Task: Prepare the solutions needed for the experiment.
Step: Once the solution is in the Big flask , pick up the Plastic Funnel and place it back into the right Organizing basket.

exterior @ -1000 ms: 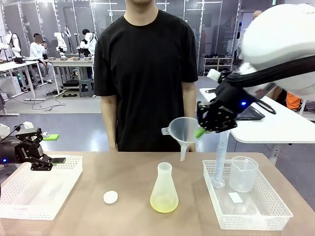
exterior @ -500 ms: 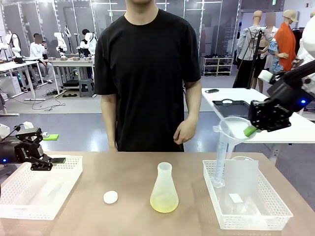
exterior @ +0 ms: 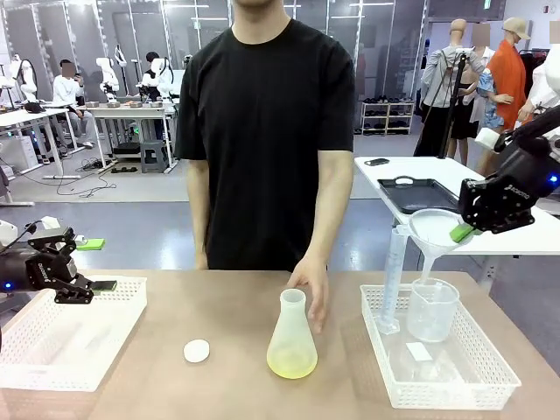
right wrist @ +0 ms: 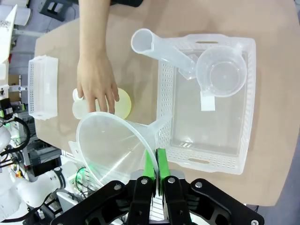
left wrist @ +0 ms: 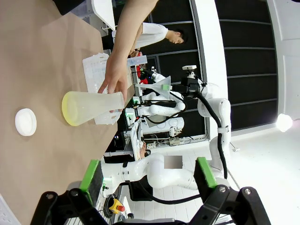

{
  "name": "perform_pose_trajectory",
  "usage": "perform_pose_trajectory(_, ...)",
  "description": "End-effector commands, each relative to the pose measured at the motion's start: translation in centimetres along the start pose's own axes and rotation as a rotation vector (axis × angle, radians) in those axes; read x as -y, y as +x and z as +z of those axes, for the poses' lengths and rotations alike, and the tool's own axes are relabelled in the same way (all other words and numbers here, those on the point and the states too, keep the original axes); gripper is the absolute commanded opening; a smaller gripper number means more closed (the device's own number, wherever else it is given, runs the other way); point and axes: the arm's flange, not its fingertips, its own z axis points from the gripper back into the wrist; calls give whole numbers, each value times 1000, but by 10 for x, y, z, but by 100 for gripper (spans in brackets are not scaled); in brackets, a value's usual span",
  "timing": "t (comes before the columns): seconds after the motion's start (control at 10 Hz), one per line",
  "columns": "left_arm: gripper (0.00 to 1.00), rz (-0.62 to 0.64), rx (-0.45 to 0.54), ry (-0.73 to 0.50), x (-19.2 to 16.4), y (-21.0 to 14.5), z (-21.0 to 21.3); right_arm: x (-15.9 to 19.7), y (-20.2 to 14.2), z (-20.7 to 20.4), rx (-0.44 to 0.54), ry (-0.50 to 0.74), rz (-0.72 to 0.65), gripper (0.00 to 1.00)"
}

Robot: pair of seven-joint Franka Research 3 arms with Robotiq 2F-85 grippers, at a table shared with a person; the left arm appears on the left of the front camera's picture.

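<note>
My right gripper [right wrist: 154, 165]: clenched on the edge of the clear funnel [right wrist: 112, 143], which it holds in the air, mouth tilted.
My left gripper [left wrist: 149, 178]: released, jaws wide, nothing between them; it hovers at the far edge of the left basket [exterior: 52, 378].
Right basket [exterior: 490, 387]: on the tabletop [exterior: 236, 306] under the funnel; inside stand a beaker [exterior: 431, 308] and a tall measuring cylinder [exterior: 394, 278]. The funnel spout points down just above the beaker.
Solution [exterior: 291, 361]: pale yellow, a shallow layer at the bottom of the frosted conical flask [exterior: 291, 328], which stands upright in the middle of the tabletop, between the two baskets.
White cap [exterior: 197, 350]: lies on the tabletop left of the flask, apart from it.
Person's hand [exterior: 311, 293]: rests on the far side of the flask, near its neck.
Done, as I judge: the liquid is in the flask and the funnel is off it.
Left, as I judge: to put the funnel down in the right basket; the flask is open, so maybe the cap must go on. If more liquid is needed, I cannot tell.
</note>
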Motion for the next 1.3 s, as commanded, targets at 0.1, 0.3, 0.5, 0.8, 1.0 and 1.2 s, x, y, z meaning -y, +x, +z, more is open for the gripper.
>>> perform_pose_trajectory(0.1, 100, -5, -1, -1, 1, 0, 0, 14, -9, -10, -77, -66, -68, 4)
perform_pose_trajectory(0.3, 100, -5, -1, -1, 1, 0, 0, 30, -28, -34, -126, -87, -114, 4)
perform_pose_trajectory(0.5, 100, -5, -1, -1, 1, 0, 0, 48, -43, -63, -174, -96, -180, 4)
perform_pose_trajectory(0.8, 100, -5, -1, -1, 1, 0, 0, 53, -54, -94, -188, -153, -251, 4)
perform_pose_trajectory(1.0, 100, -5, -1, -1, 1, 0, 0, 51, -49, -107, -176, -173, -278, 4)
perform_pose_trajectory(1.2, 100, -5, -1, -1, 1, 0, 0, 48, -45, -116, -203, -192, -283, 23)
